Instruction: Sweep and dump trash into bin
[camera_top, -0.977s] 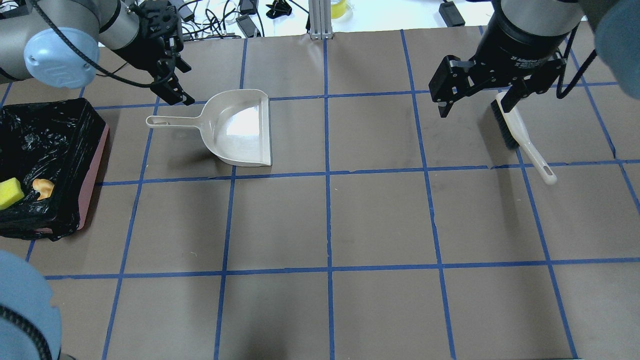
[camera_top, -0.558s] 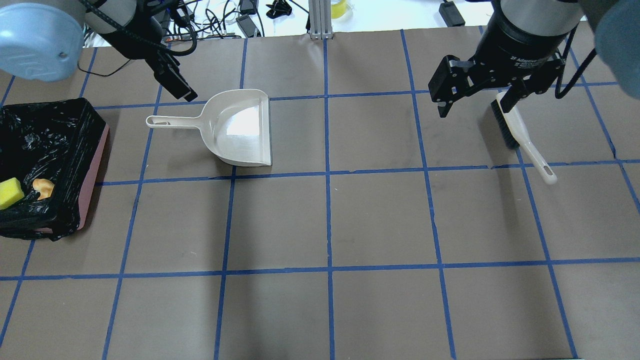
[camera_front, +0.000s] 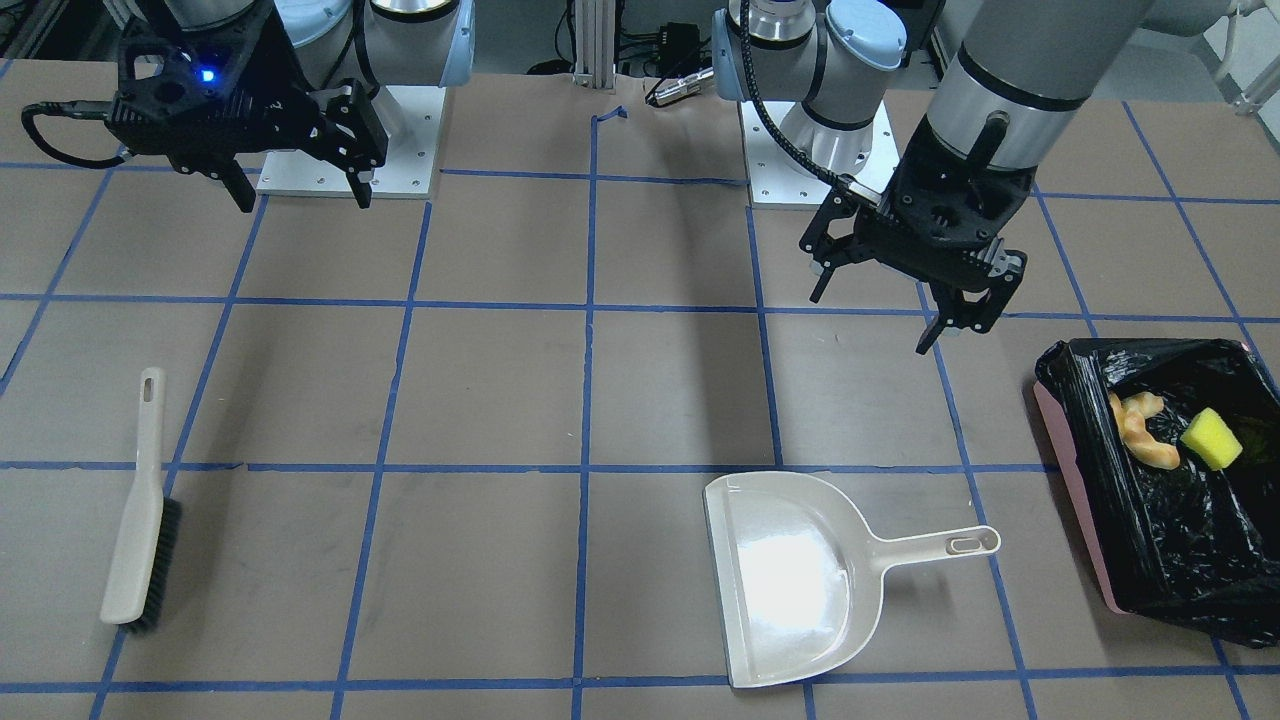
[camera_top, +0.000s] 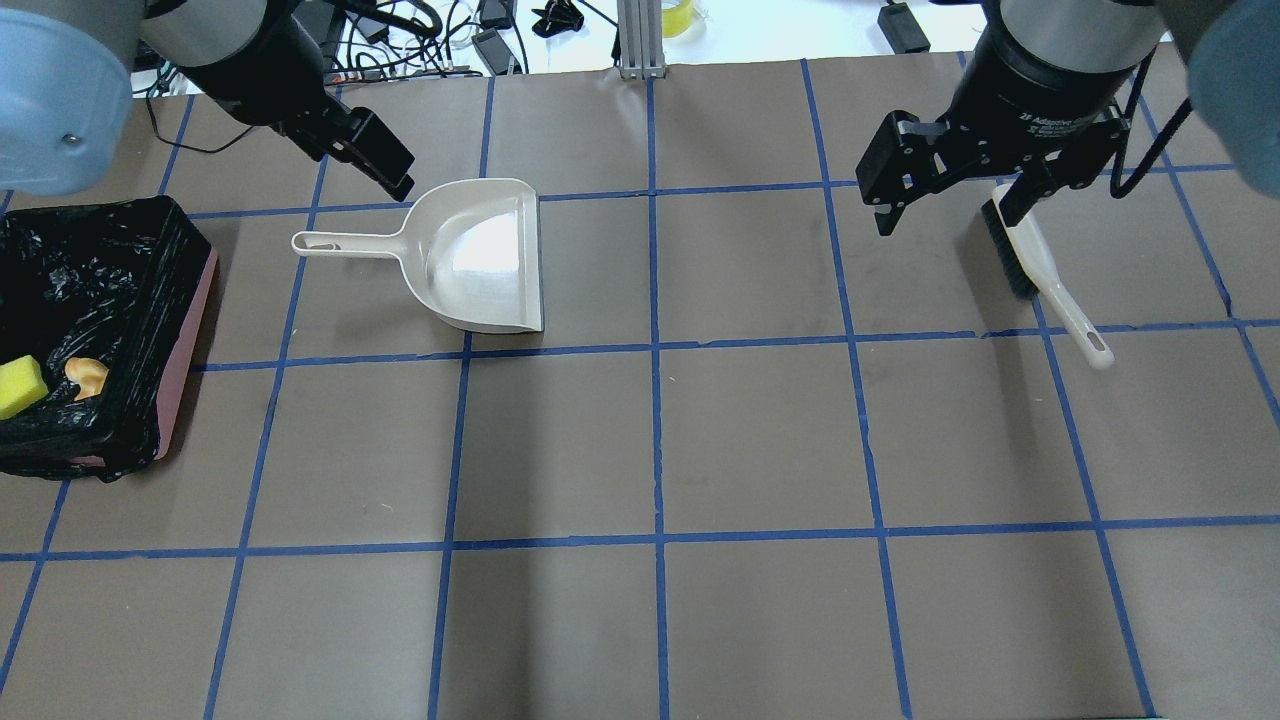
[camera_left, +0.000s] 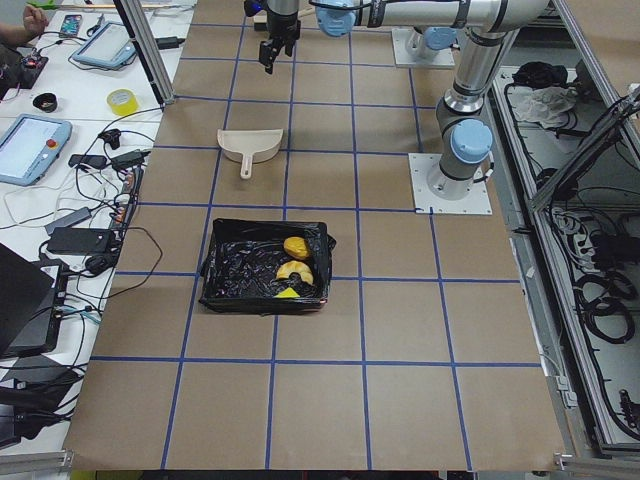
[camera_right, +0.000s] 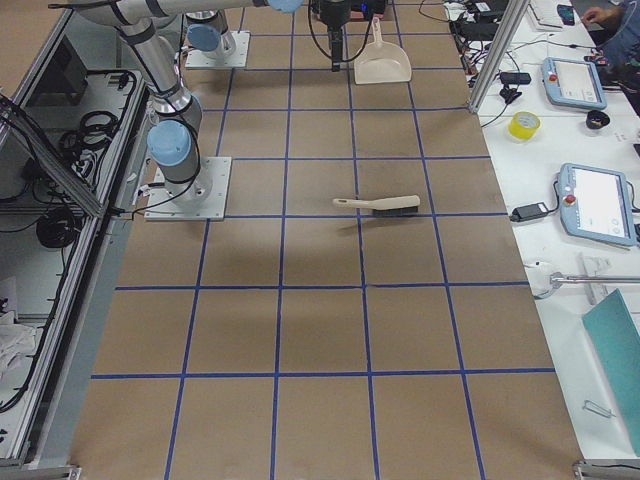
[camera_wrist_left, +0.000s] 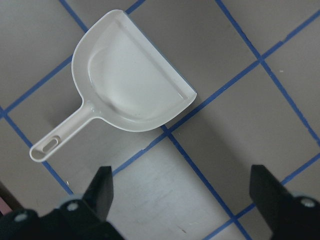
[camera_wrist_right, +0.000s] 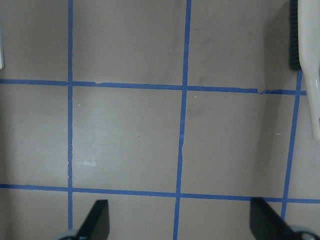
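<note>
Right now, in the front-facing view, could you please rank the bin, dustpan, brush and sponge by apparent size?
1. bin, largest, though the frame edge crops it slightly
2. dustpan
3. brush, about as long as the dustpan but far narrower
4. sponge, clearly smallest

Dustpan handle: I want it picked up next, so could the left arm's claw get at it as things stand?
Probably yes. The left claw hangs open and empty well above the dustpan handle, which lies flat with nothing on or against it.
</note>
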